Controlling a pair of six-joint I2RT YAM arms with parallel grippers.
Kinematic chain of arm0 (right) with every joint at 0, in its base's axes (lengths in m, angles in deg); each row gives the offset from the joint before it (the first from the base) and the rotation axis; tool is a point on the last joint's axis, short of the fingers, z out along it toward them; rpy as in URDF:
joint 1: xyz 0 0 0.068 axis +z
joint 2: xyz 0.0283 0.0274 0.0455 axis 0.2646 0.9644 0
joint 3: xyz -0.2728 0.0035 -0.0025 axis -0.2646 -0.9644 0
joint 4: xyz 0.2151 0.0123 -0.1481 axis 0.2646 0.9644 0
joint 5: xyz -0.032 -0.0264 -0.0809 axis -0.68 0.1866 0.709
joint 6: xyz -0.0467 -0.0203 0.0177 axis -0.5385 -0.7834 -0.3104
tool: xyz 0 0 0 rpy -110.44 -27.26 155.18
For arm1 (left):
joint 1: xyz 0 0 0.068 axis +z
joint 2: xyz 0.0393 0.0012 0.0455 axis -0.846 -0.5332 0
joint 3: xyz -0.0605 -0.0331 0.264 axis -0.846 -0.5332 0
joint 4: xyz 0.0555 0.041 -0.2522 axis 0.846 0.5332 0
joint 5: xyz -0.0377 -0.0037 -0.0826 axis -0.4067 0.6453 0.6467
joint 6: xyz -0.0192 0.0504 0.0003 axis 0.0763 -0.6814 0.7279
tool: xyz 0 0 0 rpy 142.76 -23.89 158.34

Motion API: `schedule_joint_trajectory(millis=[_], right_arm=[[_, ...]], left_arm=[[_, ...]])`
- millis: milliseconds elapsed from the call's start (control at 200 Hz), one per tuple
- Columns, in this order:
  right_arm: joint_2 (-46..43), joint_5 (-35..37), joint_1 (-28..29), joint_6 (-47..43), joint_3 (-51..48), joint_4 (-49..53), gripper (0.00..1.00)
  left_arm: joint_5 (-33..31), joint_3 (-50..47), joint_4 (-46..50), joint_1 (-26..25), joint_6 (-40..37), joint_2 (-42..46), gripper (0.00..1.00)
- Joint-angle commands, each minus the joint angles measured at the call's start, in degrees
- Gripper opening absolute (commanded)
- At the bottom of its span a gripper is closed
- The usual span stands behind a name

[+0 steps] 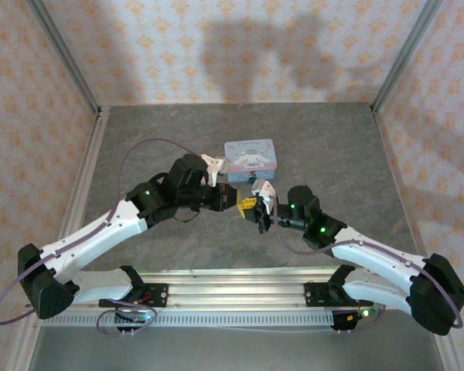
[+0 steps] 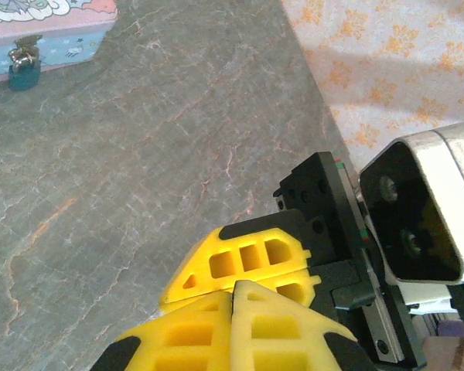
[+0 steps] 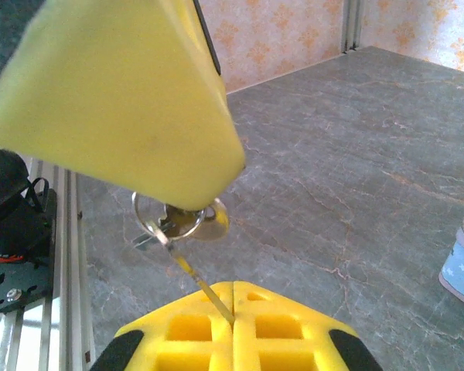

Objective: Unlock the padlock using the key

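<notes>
My right tool is clamped on the key, a thin pale metal sliver.
The key slants up to a shiny wire ring under my left tool's ribbed yellow tip, whose fingers are pressed together. The small blue padlock hangs on the pastel tin, upper left in my left wrist view, on the veined grey stone-look desk.

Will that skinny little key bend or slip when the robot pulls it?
The thin pale metal key looks stiff, so it probably won't flop, though something that slim might bend if twisted. It is likely slippery: smooth metal pinched between the right arm's yellow fingers. The wire ring at its far end may let it swing.
</notes>
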Motion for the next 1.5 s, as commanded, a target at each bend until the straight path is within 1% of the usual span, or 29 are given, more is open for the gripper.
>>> schedule_joint_trajectory(millis=[0, 125, 160, 190, 210, 230, 255, 285, 335, 611, 831, 846, 931, 1026, 1116, 1231, 1256, 1351, 1396, 1441, 1496], right_arm=[[-1.9, -1.6, 0.4, -2.0, 1.6, 3.3, 0.0], [-2.6, 1.0, 0.4, -1.3, 2.0, 6.0, 0.0], [-3.0, 1.3, 0.4, -1.3, 1.7, 6.3, 0.09], [-3.5, 1.4, 0.4, -1.3, 1.4, 6.5, 0.2], [-3.7, 1.3, 0.4, -1.2, 1.1, 6.5, 0.31], [-4.0, 1.2, 0.4, -1.2, 0.9, 6.5, 0.38], [-4.2, 1.0, 0.4, -1.2, 0.8, 6.6, 0.45], [-4.5, 0.8, 0.4, -1.1, 0.6, 6.6, 0.49], [-4.7, 0.4, 0.4, -1.0, 0.5, 6.7, 0.51], [-3.0, -0.7, 0.8, -3.7, 2.2, 4.7, 0.52], [-1.3, -1.7, 1.5, -5.2, 3.7, 2.6, 0.52], [-1.2, -1.7, 1.6, -5.2, 3.7, 2.5, 0.52], [-1.2, -2.2, 1.6, -5.0, 3.8, 1.3, 0.51], [-1.3, -3.2, 1.6, -4.7, 4.1, 1.0, 0.49], [-1.2, -4.1, 1.6, -4.6, 4.5, 1.5, 0.46], [-1.1, -4.7, 1.6, -4.6, 4.7, 2.1, 0.36], [-1.0, -4.8, 1.6, -4.6, 4.6, 2.2, 0.32], [-1.0, -5.5, 1.6, -5.0, 4.9, 3.1, 0.11], [-0.9, -5.7, 1.6, -5.1, 5.0, 3.6, 0.04], [-1.1, -5.6, 1.6, -5.2, 5.1, 4.0, 0.0], [-1.5, -5.6, 1.6, -5.5, 5.3, 4.8, 0.0]], left_arm=[[1.6, -0.8, -1.1, 0.9, -0.8, 1.4, 0.0], [1.8, -1.7, -2.1, 1.2, -1.1, 2.4, 0.0], [1.8, -1.8, -2.2, 1.3, -1.2, 2.8, 0.0], [1.8, -1.9, -2.0, 1.5, -1.5, 3.1, 0.0], [1.8, -1.8, -1.9, 1.6, -1.6, 3.3, 0.0], [1.8, -1.8, -1.7, 1.7, -1.6, 3.4, 0.0], [1.9, -1.8, -1.5, 1.7, -1.8, 3.7, 0.0], [2.1, -1.8, -1.3, 1.9, -2.0, 3.8, 0.0], [2.7, -1.8, -1.0, 2.0, -2.3, 3.8, 0.0], [6.1, -1.7, -1.3, 2.2, -3.4, 3.4, 0.0], [8.8, -1.6, -1.3, 2.1, -3.6, 2.7, 0.0], [9.0, -1.5, -1.2, 2.2, -5.0, 2.7, 0.0], [9.6, -1.5, -0.9, 2.2, -5.7, 2.3, 0.0], [10.2, -1.6, -0.5, 2.1, -6.3, 2.1, 0.0], [10.4, -1.6, -0.4, 2.2, -6.6, 1.9, 0.0], [10.6, -1.7, -0.3, 2.2, -7.0, 1.8, 0.0], [10.6, -1.7, -0.3, 2.2, -7.0, 1.8, 0.0], [10.4, -1.7, 0.0, 2.2, -7.2, 1.9, 0.0], [10.2, -1.7, 0.2, 2.3, -7.3, 2.0, 0.0], [10.0, -1.7, 0.5, 2.4, -7.4, 2.2, 0.0], [9.8, -1.9, 0.7, 2.6, -7.6, 2.6, 0.0]])
